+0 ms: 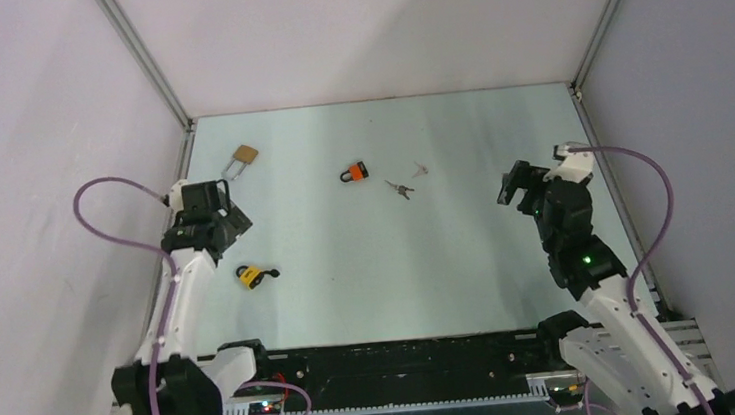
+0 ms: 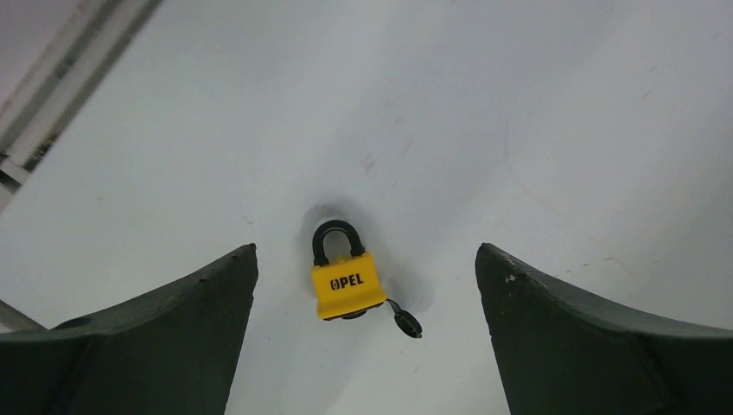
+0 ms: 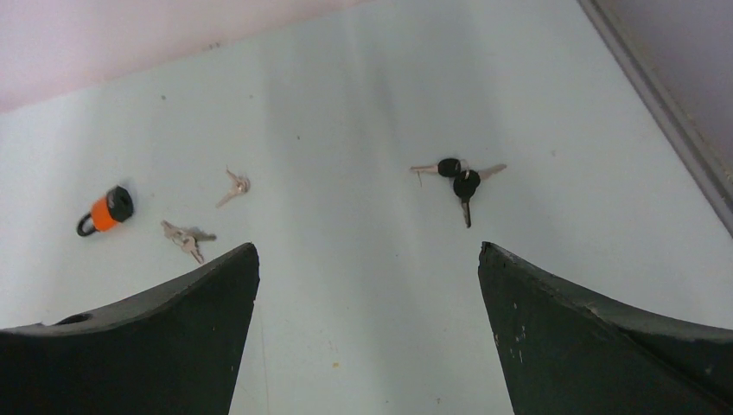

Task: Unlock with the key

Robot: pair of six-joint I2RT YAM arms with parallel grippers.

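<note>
The yellow lock [image 2: 347,284] lies flat on the counter [image 1: 370,278]. It is on the left side, near the front edge. The left end effector [image 2: 366,249] hangs just above it, wide open and holding nothing. In the left wrist view the lock sits between the two dark fingers [image 2: 173,320] but does not touch them. Its long side runs up and down in that view. The black loop points up, away from the camera. The word on the front reads the right way up.

A black keyhole cap on a strap hangs from the bottom of the lock and leans off to the right. In the top view the lock [image 1: 248,276] is big enough to tell which end is which.

The right end effector [image 3: 368,245] is wide open too, and empty. It hangs over the right side of the counter, far from the yellow lock. A bunch of black keys [image 3: 458,180] lies on the counter in front of it.

Near the middle, toward the back, lie an orange lock [image 1: 355,173] and some silver keys [image 1: 401,189]. A brass lock [image 1: 242,158] lies in the far left corner with its loop pointing left and toward the front.
</note>
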